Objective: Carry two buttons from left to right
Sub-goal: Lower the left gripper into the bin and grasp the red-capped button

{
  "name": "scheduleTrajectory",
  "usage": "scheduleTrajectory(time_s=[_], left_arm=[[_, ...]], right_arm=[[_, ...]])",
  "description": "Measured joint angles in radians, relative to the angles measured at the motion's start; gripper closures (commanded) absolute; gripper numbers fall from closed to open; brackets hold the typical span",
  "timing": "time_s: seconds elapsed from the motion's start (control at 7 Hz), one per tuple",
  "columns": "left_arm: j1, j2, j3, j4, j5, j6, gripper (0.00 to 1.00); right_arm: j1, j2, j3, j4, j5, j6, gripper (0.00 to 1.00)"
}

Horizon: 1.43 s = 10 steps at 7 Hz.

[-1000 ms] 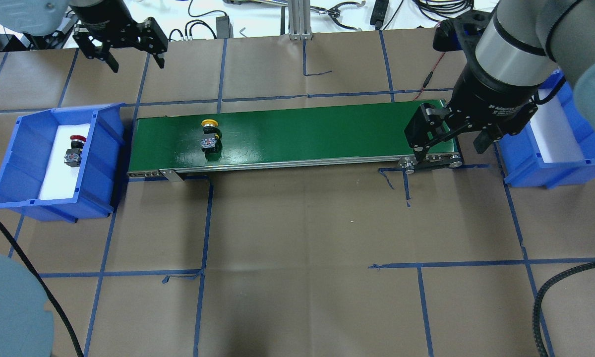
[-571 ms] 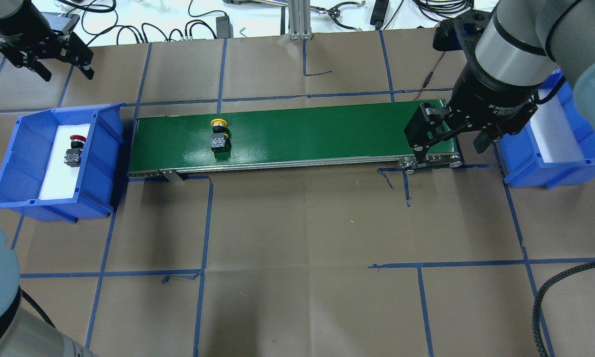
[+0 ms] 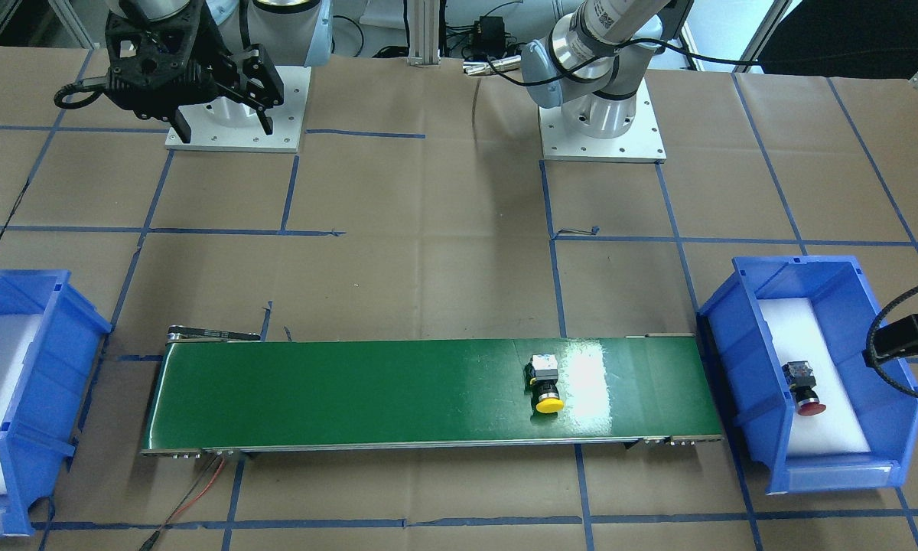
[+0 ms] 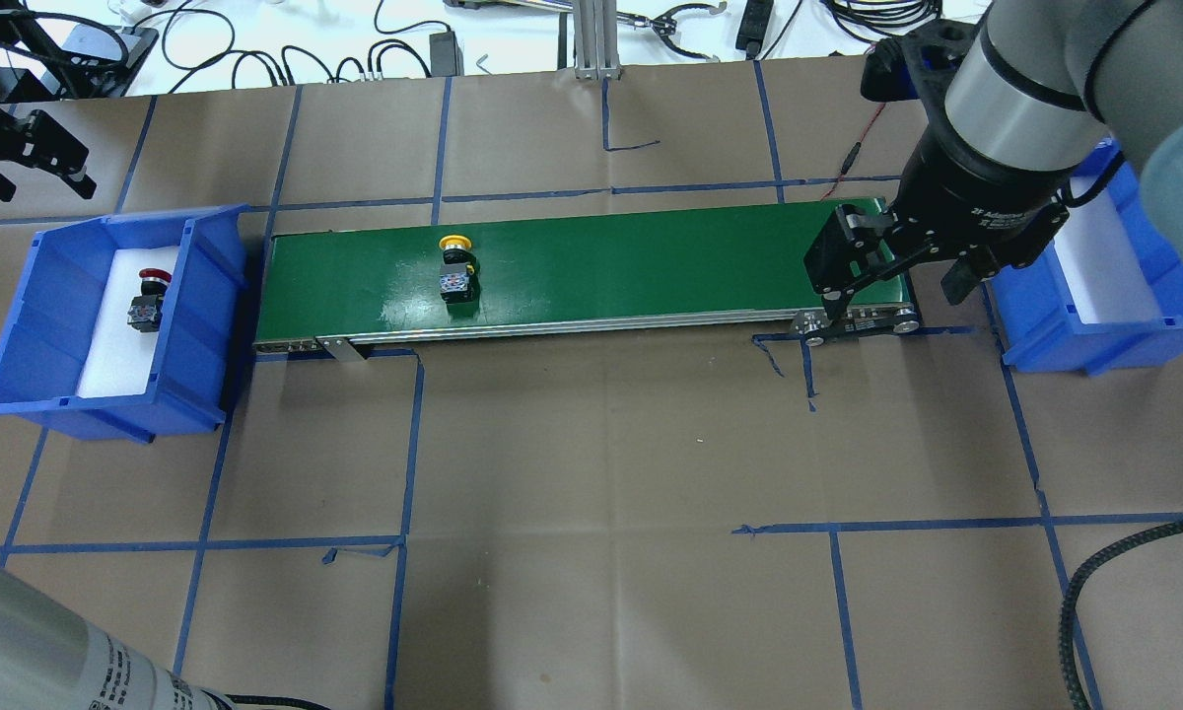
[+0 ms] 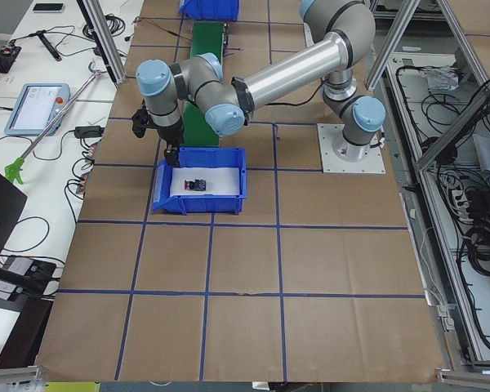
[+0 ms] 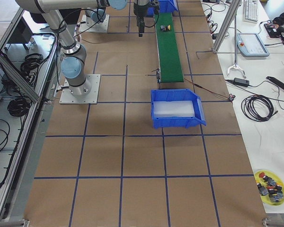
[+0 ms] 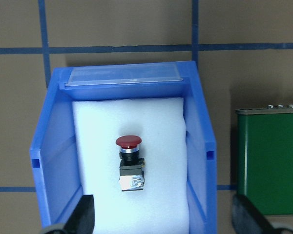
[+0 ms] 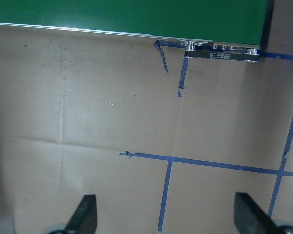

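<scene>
Left gripper (image 7: 163,219) is up over the left blue bin (image 4: 219,229), jaws spread wide with nothing between them; its wrist camera looks straight down into the bin, one finger (image 7: 85,214) over the bin's side wall, the other out past the opposite wall, by the end of the belt; from overhead it shows only at the table's far left corner, just past the bin's far wall.

The red button (image 7: 130,163) lies on its side on the white foam pad (image 7: 97,146) lining that bin, about the middle of the pad's width, cap pointing to the bin's far wall, touched by neither finger.

The yellow button (image 4: 455,266) is out on the green conveyor belt (image 4: 651,261); it sits in the belt's left half, on its side, yellow cap toward the belt's far edge, grey-and-black body toward the near edge, well apart from both arms.

Right gripper (image 4: 892,296) hangs above the table on the near side of the belt, jaws spread wide and empty; its wrist camera shows the belt's near edge and brown table covering with blue tape lines (image 8: 210,163) below.

The right blue bin (image 4: 1094,350) stands just off the belt's right end, with a white foam lining inside.
</scene>
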Motion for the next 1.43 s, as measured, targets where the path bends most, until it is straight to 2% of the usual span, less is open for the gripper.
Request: scheduleTrajectory(time_s=[0.29,0.71,1.43], left_arm=[[0.000,-0.029,-0.026,0.057,-0.006,0.003,0.02],[-0.006,-0.047,-0.165,0.267,-0.008,-0.001,0.01],[0.004,-0.072,-0.345,0.499,-0.010,0.002,0.01]], right_arm=[[0.000,-0.001,-0.001,0.000,0.000,0.000,0.00],[0.000,0.000,-0.001,0.000,0.000,0.000,0.00],[0.000,-0.001,-0.001,0.000,0.000,0.000,0.00]])
